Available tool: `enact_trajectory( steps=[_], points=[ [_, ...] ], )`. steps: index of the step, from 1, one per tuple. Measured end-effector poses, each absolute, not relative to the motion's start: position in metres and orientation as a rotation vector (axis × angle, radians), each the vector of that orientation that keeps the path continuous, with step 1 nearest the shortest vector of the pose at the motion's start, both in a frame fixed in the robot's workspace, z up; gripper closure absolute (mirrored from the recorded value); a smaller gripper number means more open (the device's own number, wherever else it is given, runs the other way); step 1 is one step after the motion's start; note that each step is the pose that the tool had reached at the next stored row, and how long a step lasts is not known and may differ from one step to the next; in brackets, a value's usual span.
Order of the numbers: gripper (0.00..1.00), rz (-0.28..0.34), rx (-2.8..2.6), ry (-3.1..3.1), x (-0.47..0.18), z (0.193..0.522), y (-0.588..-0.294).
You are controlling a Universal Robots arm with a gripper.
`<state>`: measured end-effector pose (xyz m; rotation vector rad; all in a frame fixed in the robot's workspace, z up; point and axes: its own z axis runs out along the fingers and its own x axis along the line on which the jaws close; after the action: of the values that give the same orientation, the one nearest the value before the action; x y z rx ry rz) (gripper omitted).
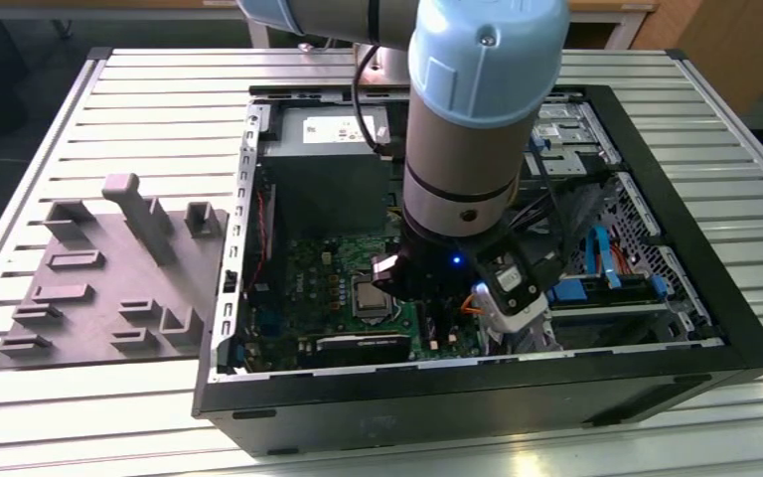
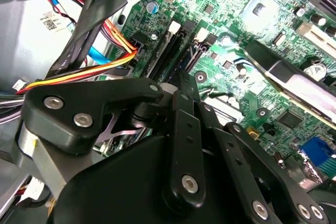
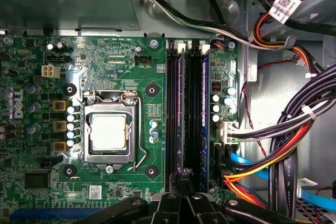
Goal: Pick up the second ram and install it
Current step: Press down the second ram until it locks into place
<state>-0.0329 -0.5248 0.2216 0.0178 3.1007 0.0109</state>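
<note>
The arm (image 1: 468, 129) reaches down into an open black case (image 1: 699, 328) that lies on a table (image 1: 156, 99) made of metal slats. On the table, at the exterior view's left of the case, sits a grey block (image 1: 103, 288) with posts that stick up.

Inside the case is a green board (image 3: 126, 56). A square metal socket (image 3: 108, 131) sits in the board. Next to the socket run long black slots (image 3: 195, 114), side by side.

The gripper (image 3: 184, 179) hangs low over the board, right at one end of the slots. In the second wrist view the gripper (image 2: 178, 90) comes to a thin tip just above them.

The ram (image 3: 177, 114) stands on its edge in the second slot from the socket. It looks dark, with a row of shiny chips. The gripper tip is right by the end of the ram. I cannot tell if the gripper is squeezing the ram, just touching it, or has let go.

Wires (image 3: 262, 169) in red, orange, yellow, black and blue bunch up beside the slots, on the side away from the socket
</note>
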Motion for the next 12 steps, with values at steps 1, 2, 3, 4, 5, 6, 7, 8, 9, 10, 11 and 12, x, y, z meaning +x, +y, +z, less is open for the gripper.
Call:
enact_trajectory(
  steps=[1,2,3,4,5,6,7,8,9,10,11,12],
  points=[
    [0.89,0.010,0.018,3.101,-0.0329,0.2207,-0.5249],
    [0.89,0.009,0.018,3.101,-0.0329,0.2200,-0.5250],
    [0.89,0.009,0.018,3.101,-0.0329,0.2192,-0.5250],
    [0.89,0.009,0.018,3.101,-0.0329,0.2185,-0.5250],
    [0.89,0.010,0.018,3.101,-0.0329,0.2183,-0.5250],
    [0.89,0.011,0.018,3.101,-0.0329,0.2180,-0.5249],
    [0.89,0.011,0.018,3.101,-0.0329,0.2179,-0.5249],
    [0.89,0.011,0.018,3.101,-0.0329,0.2180,-0.5249],
    [0.89,0.011,0.018,3.101,-0.0329,0.2179,-0.5249],
    [0.89,0.011,0.018,3.101,-0.0329,0.2179,-0.5249],
    [0.89,0.011,0.018,3.101,-0.0329,0.2179,-0.5249],
    [0.89,0.011,0.018,3.101,-0.0329,0.2178,-0.5249]
  ],
)
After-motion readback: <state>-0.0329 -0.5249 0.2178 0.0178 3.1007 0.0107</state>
